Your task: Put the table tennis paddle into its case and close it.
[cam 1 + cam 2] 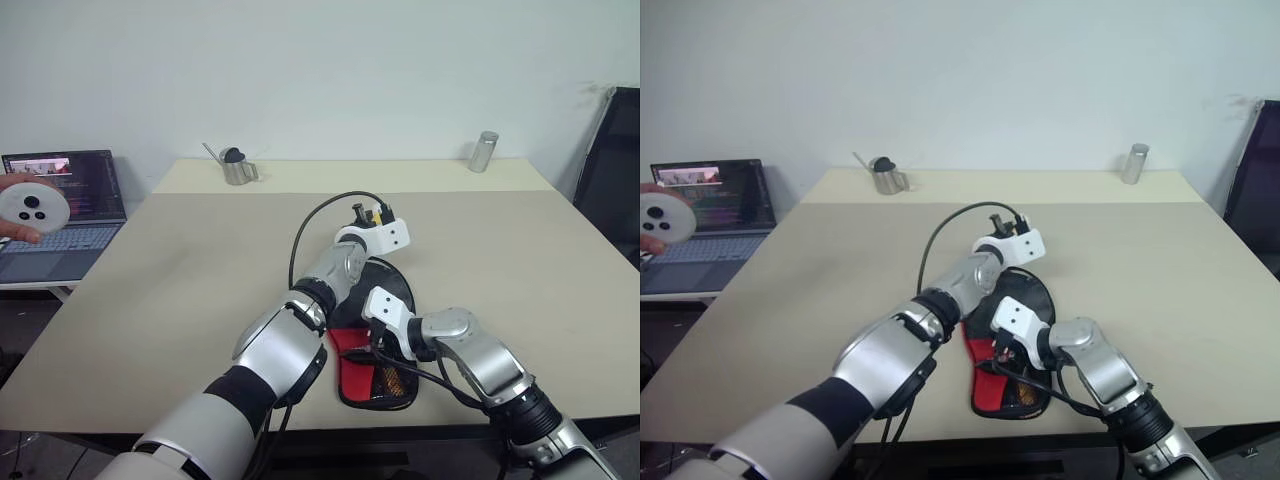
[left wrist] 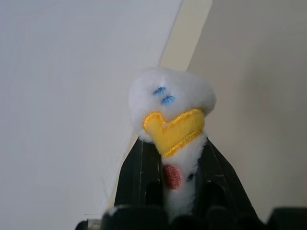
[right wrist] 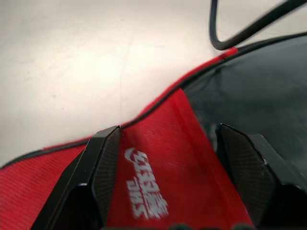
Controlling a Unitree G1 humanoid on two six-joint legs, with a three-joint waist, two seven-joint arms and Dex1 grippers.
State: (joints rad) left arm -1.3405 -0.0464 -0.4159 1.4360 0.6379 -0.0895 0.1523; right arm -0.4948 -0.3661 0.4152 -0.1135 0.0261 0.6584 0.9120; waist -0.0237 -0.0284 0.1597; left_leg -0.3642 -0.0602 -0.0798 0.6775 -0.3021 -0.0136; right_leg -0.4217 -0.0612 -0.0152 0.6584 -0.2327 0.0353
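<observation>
Right gripper [image 3: 163, 143] first: jaws spread wide, nothing in them, black fingers hanging just over the red lower part of the paddle-shaped soft fabric case [image 1: 392, 290], white logo right between the two fingers. From there, case head (the round black bit) off toward 12 o'clock, red end trailing back toward 6, so long axis basically 12-to-6 on the beige table [image 1: 200, 270]. Fingers pointing across that axis, toward 9.

Left gripper [image 2: 178, 158] further out, up beyond the 12 o'clock end of the case and lifted clear of the table, clamped on a small white fluffy duck-faced charm [image 2: 170, 100] with a yellow beak and blue stitched eyes. Probably the zip pull, but can't tell if it's tethered to the case.

Round black-faced table tennis paddle: can't pick it out for sure. Something tan-yellow at the case's 6 o'clock end, maybe the handle, so guessing already inside.

Judging by all that: right arm way closer for pinning the case, left for the zip.
</observation>
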